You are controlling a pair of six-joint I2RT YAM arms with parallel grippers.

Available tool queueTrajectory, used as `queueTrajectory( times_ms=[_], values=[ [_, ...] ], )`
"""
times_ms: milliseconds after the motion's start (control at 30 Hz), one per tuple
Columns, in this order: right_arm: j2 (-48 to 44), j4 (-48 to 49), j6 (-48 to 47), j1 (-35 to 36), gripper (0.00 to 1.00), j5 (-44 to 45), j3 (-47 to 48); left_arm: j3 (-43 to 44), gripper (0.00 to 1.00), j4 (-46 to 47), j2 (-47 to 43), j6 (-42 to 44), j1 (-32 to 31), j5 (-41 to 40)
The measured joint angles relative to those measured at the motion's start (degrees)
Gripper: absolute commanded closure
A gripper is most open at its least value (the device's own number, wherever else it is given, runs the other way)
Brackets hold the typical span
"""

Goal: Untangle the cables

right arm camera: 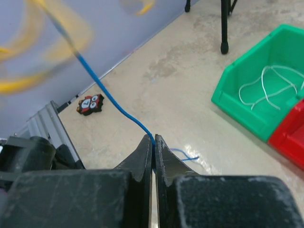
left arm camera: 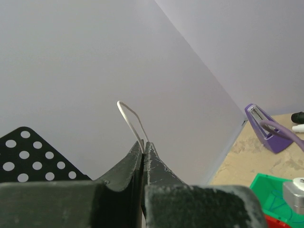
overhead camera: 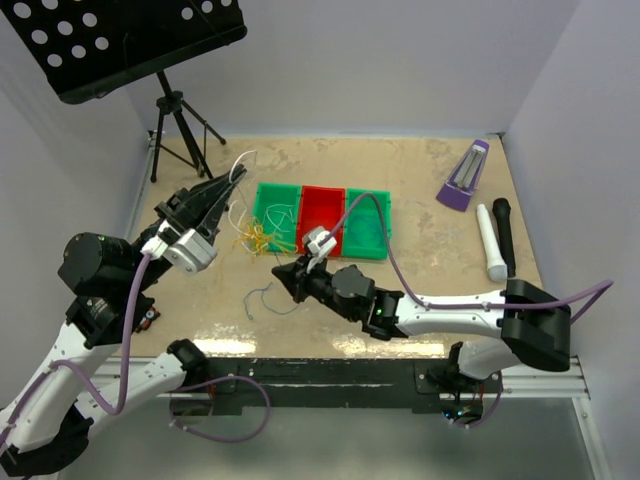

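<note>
The right gripper (right arm camera: 153, 138) is pinching a thin blue cable (right arm camera: 114, 102) between closed fingertips. The cable is climbing up and left into blurred yellow cable (right arm camera: 21, 84) loops close to the lens, and a short blue end is lying on the beige table (right arm camera: 180, 85) just beyond the tips. A white cable (right arm camera: 266, 85) is sitting in the green bin (right arm camera: 244, 118), with a red bin (right arm camera: 290, 135) touching that bin's side. A small owl figure (right arm camera: 90, 104) is lying to the left, and a black tripod leg (right arm camera: 224, 26) is standing behind.

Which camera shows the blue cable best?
The right wrist view: the blue cable runs close and sharp into the shut right tool. The top view shows it only as a faint squiggle; the left wrist view does not show it.
</note>
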Motion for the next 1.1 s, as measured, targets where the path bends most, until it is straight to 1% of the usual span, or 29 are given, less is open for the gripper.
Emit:
queueTrajectory(
  times_ms=[233, 367, 500, 633, 733, 800, 933, 1033, 1100],
  values=[
    [-4.0, -3.2, 8.5, 1.6, 1.0, 2.9, -8.4, 4.0, 1.0, 2.8, 2.5, 3.5, 0.0, -0.9],
    [-2.8, -7.0, 13.2, 2.3, 1.0, 4.9, -9.3, 6.7, 1.0, 6.5, 3.7, 5.5, 0.0, -2.7],
    [-2.3, -10.6, 16.8, 2.7, 1.0, 6.7, -10.4, 9.2, 1.0, 8.3, 4.2, 6.3, 0.0, -3.7],
    [-6.2, -18.1, 17.0, 2.7, 1.0, 9.5, -9.6, 8.8, 1.0, 8.2, 3.1, 5.9, 0.0, -4.2],
    [-10.9, -24.7, 14.5, 1.4, 1.0, 11.8, -3.5, 5.8, 1.0, 7.9, 1.0, 5.6, 0.0, -4.4],
    [-13.3, -28.0, 11.8, -1.0, 1.0, 12.8, 3.3, 3.8, 1.0, 7.5, -0.1, 5.5, 0.0, -4.5],
    [-16.6, -31.0, 5.8, -6.6, 1.0, 14.6, 16.5, 1.1, 1.0, 5.8, -1.1, 5.5, 0.0, -4.6],
    [-16.7, -32.2, 1.3, -10.1, 1.0, 15.7, 25.4, 0.1, 1.0, 4.5, -1.6, 5.4, 0.0, -4.7],
    [-16.0, -32.8, -1.1, -11.6, 1.0, 16.0, 29.3, -0.4, 1.0, 4.4, -2.0, 5.3, 0.0, -4.7]
  ],
)
